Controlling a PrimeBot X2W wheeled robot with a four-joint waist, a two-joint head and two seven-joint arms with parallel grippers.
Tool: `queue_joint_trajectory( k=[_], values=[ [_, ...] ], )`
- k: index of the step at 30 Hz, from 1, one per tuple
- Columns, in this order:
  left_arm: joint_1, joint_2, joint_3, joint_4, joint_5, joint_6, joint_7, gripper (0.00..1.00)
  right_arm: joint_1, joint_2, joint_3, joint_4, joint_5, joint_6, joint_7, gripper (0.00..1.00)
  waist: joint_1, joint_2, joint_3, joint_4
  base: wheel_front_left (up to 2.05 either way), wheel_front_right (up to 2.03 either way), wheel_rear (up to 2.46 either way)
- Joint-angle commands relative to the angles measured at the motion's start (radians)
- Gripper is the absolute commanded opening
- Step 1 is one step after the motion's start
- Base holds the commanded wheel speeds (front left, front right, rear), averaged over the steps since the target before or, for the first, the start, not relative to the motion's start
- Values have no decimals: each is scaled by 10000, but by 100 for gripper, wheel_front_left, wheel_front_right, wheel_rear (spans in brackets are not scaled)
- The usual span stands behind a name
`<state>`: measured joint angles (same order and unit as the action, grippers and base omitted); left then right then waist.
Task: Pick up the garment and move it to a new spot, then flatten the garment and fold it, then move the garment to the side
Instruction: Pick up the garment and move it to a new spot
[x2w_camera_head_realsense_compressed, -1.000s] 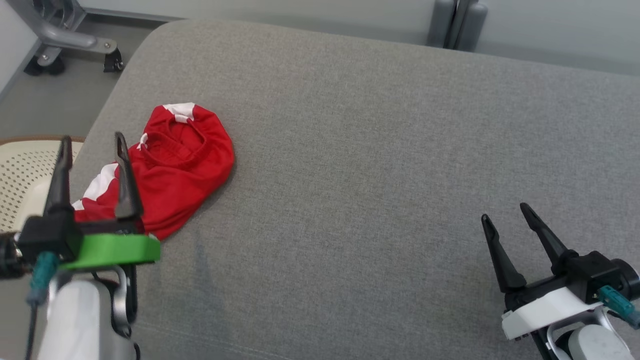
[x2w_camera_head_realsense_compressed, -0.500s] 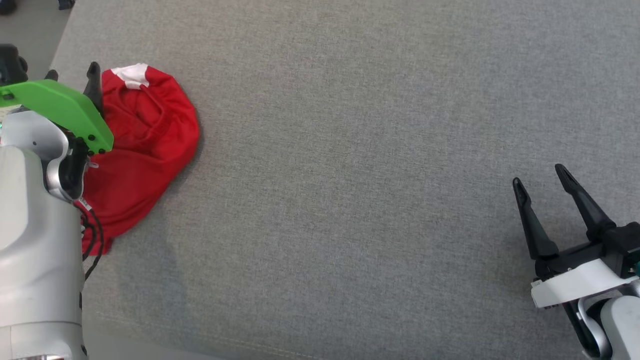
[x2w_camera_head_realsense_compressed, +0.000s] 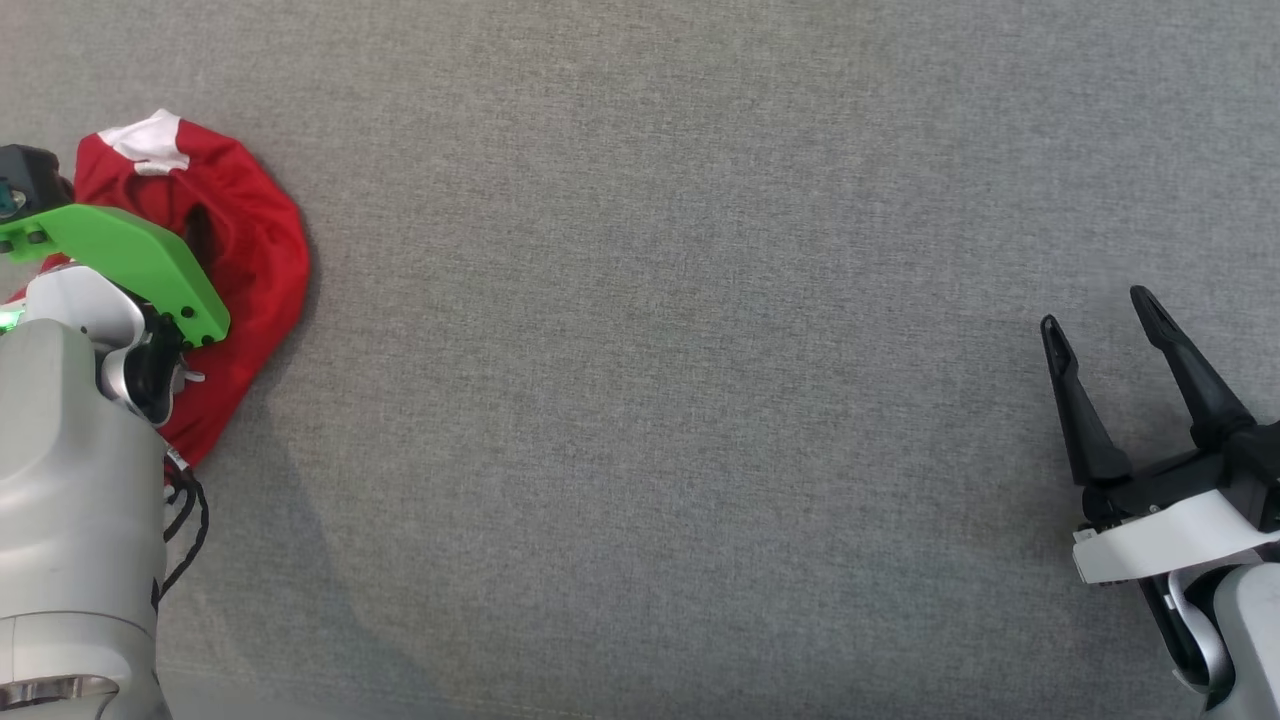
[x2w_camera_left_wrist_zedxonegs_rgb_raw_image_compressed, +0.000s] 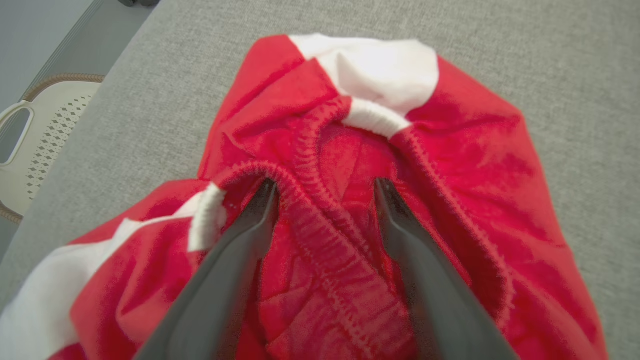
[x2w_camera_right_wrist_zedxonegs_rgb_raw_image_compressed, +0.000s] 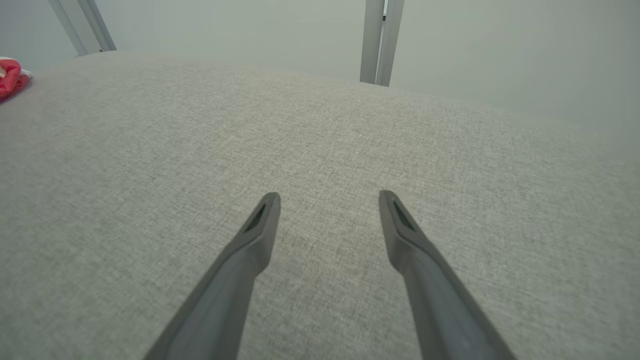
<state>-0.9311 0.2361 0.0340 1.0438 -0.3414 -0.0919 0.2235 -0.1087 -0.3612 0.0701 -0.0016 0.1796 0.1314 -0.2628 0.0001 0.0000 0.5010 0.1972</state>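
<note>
Left tool (x2w_camera_left_wrist_zedxonegs_rgb_raw_image_compressed: 325, 187) is coming down, released, astride the elastic waistband (x2w_camera_left_wrist_zedxonegs_rgb_raw_image_compressed: 325, 240) of the crumpled red-and-white fabric garment (x2w_camera_head_realsense_compressed: 260, 250) at nine o'clock; shallow pinching is risking slippage.

Your left gripper (x2w_camera_left_wrist_zedxonegs_rgb_raw_image_compressed: 325, 184) has dropped onto the red garment (x2w_camera_left_wrist_zedxonegs_rgb_raw_image_compressed: 465, 150) — fingers now straddling its waistband — and the head camera has dipped.

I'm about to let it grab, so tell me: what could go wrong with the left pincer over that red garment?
The open left pincer straddles just the elastic waistband of the crumpled garment. Closing may catch only one layer, so it could lift bunched or slip. The garment lies near the edge of the grey cushion, so a nudge might push it off toward the basket.
</note>
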Motion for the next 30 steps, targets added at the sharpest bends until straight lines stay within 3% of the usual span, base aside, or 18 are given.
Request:
queue_joint_trajectory(
  k=[1, 10, 16, 25, 30],
  values=[
    [4, 85, -57, 161, 139, -10, -246, 0, -32, 50, -29, 25, -43, -17, -25, 100, -1, 0, -74, -114, 0, 0, 0],
    [23, 556, -711, -437, 309, -346, -2565, 0, 224, 740, 270, 375, 75, -17, -25, 100, -1, 0, -1471, -653, 0, 0, 0],
    [661, 790, -1670, -2202, -218, -394, -3252, 0, 516, 1221, 576, 705, 149, -17, -25, 100, -1, 0, -2904, -1482, 0, 0, 0],
    [2617, 1836, -3556, -6266, -1782, -390, -2023, 0, 1218, 1522, 766, 849, 235, -18, -25, 100, -1, 0, -4686, -3625, 0, 0, 0],
    [3376, 1804, -4200, -8228, -2301, -391, -1270, 0, 1512, 1529, 556, 741, 241, -17, -25, 100, -1, 0, -4899, -4753, 0, 0, 0]
  ],
)
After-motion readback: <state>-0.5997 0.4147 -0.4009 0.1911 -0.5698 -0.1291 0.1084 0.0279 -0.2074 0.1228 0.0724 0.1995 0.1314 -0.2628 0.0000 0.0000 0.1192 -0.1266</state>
